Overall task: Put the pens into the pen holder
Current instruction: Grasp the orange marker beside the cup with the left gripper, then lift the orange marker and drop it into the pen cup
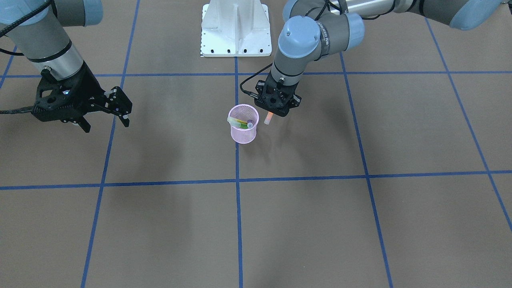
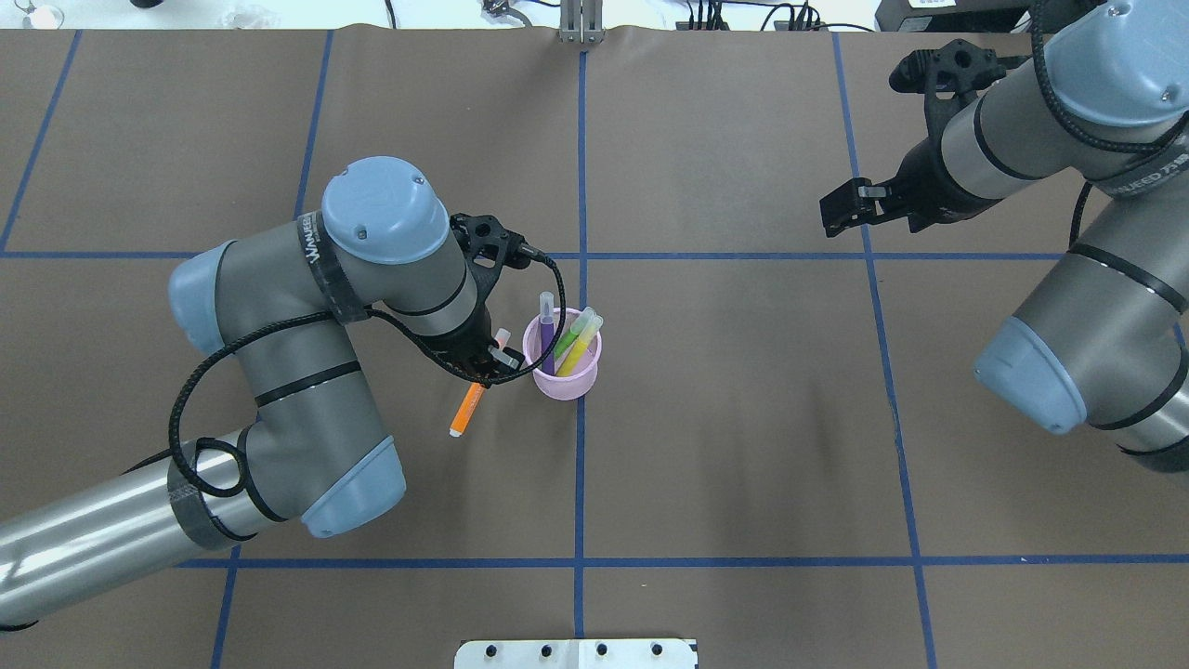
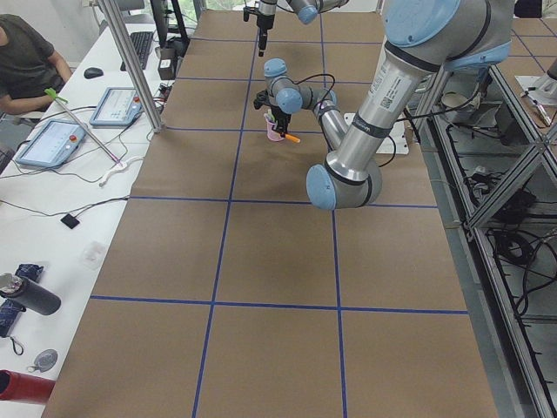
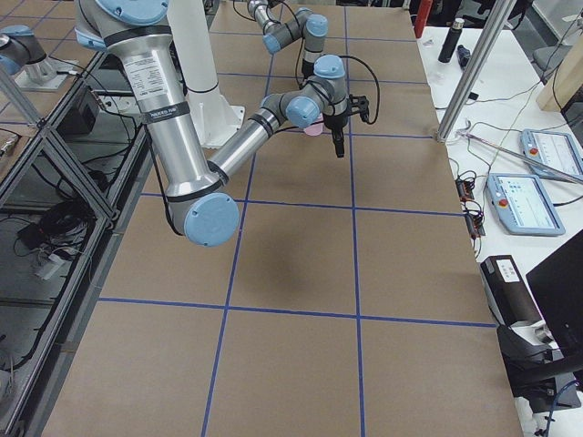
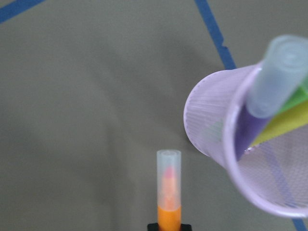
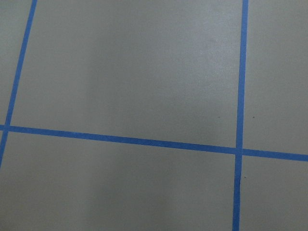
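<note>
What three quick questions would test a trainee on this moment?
1. Fill in: the right gripper is ___ and empty.
2. Multiple choice: the orange pen is held by A) the left gripper, B) the right gripper, C) nothing.
3. True or false: the purple pen stands inside the pen holder.
Key: 1 open; 2 A; 3 true.

One pen holder [image 5: 207,120]; apparently four: orange pen [image 5: 169,211], purple pen [image 5: 248,134], green pen [image 5: 301,94], yellow pen [image 5: 288,124].
</note>
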